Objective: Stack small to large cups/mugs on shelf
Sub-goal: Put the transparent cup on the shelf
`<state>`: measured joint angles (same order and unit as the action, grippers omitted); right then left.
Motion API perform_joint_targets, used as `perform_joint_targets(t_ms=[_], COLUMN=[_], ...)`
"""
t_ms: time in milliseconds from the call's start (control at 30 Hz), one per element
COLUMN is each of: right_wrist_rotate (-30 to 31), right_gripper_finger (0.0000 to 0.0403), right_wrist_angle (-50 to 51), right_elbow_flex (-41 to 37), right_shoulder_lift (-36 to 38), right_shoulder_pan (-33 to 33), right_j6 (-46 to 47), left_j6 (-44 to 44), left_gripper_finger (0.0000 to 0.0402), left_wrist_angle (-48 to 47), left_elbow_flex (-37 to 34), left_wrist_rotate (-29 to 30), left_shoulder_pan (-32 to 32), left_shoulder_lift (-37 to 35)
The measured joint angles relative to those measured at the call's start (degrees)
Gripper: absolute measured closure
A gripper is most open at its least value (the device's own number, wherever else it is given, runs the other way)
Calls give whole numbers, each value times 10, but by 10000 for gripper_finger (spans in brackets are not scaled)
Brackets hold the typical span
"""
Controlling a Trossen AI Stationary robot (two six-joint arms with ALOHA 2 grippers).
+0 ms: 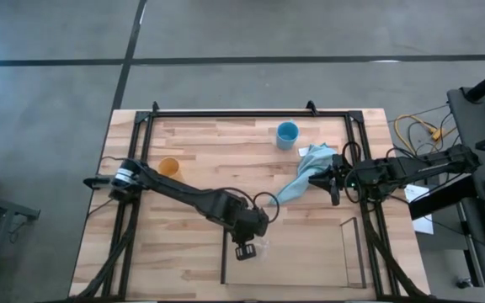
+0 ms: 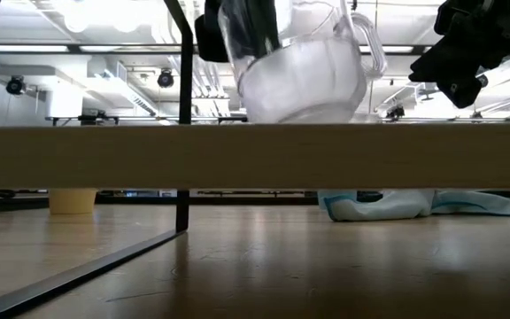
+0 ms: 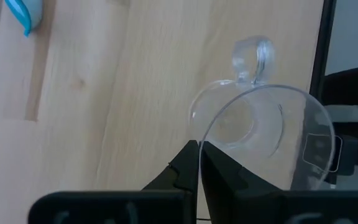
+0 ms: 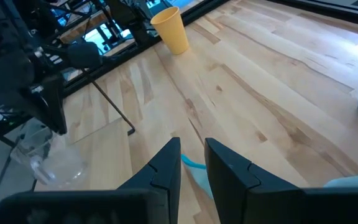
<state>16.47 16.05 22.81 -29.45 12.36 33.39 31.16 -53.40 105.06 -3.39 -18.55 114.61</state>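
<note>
At the near left end of the low dark metal-rod shelf, the clear see-through handled cup is held by the left gripper, whose fingers are pinched almost together on the thin rim wall, one inside and one outside. In the low view the clear cup is seen right at the pale shelf board's top edge; contact with it cannot be confirmed. It is judged light, rigid and slick, perhaps brittle, so a rim pinch like this one may let it swing or slip; a hold nearer the handle side would be steadier. The yellow-orange tapered cup is left standing near the table's left edge, well apart from the shelf, and looks light and easily tipped, best taken across the rim. The light blue mug is standing toward the far side, beside the crumpled light blue cloth. The right gripper is poised over that cloth, fingers parted slightly, nothing held.
</note>
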Motion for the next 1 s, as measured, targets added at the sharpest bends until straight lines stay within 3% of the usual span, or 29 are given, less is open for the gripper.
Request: perform_joint_targets(t_ms=[533,833,1000], right_wrist_rotate=[0,0,-48], right_gripper_finger=[335,335,335], right_wrist_angle=[0,-1,-20], right_elbow_flex=[0,0,0], right_shoulder_lift=[-6,-10,-10], right_shoulder_pan=[0,0,0], right_j6=[0,2,8], left_j6=[-32,-33,-33], left_gripper_finger=[401,402,402], left_wrist_angle=[-4,-60,-57], left_elbow_flex=[5,34,37], left_wrist_rotate=[-11,-11,-11], left_shoulder_pan=[-3,-2,-2], left_shoulder_lift=[13,13,13])
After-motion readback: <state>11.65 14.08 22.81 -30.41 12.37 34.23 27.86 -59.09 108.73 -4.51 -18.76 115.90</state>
